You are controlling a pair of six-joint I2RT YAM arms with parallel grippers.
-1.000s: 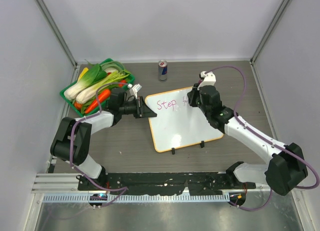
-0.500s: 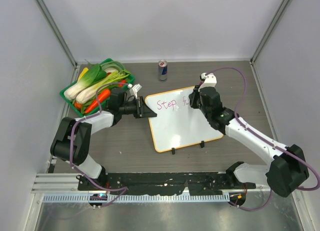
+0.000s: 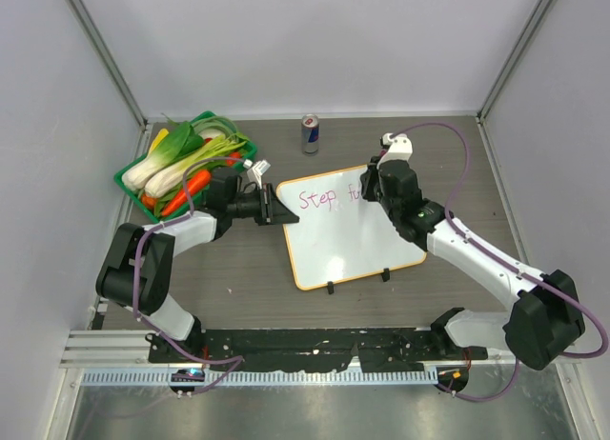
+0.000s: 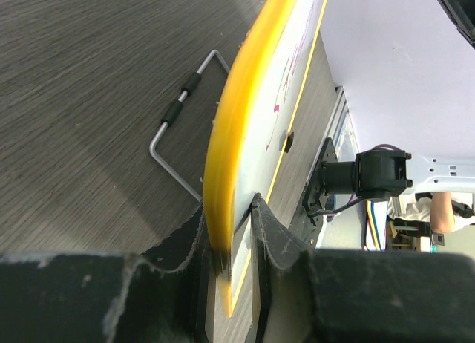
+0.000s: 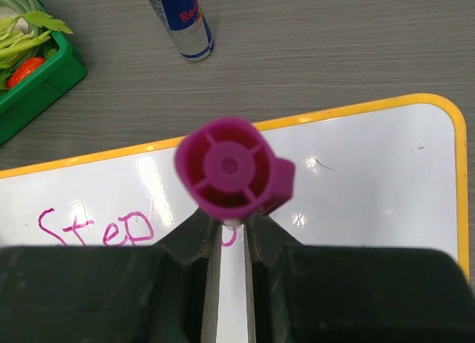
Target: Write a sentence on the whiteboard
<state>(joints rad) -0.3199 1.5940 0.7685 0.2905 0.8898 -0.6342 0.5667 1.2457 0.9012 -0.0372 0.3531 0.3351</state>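
**A:** What could go wrong from here?

**B:** Biggest first: the board (image 3: 348, 226). It lies in the middle of the table (image 3: 238, 278), between my arms. My left gripper (image 3: 275, 211) is clamped on its left edge and nowhere else. If I press hard out on the right, I judge the board could swing about that one hold and the line would wander.

Next, the marker (image 5: 231, 168). My right gripper (image 5: 230, 230) is clenched tight on its barrel. A sideways drag could tip it in the pinch and lift the tip off.

Smallest, the words (image 3: 324, 198). "Step" and the start of the next word run along the far edge. If my wrist passes low over them, it could smear the ink.

**A:** What does one view give that another doesn't?

**B:** The top view gives the whole board, both arms, the can (image 3: 310, 133) beyond the board and the basket (image 3: 131, 180) at far left. My right wrist hides the tip there.

The left wrist view shows the yellow rim edge-on between my jaws. It also shows a wire loop (image 4: 182, 120) on the table beyond, which the top view misses.

The right wrist view reads "Step" clearly. But it shows the marker end-on, so I cannot tell whether the tip touches.
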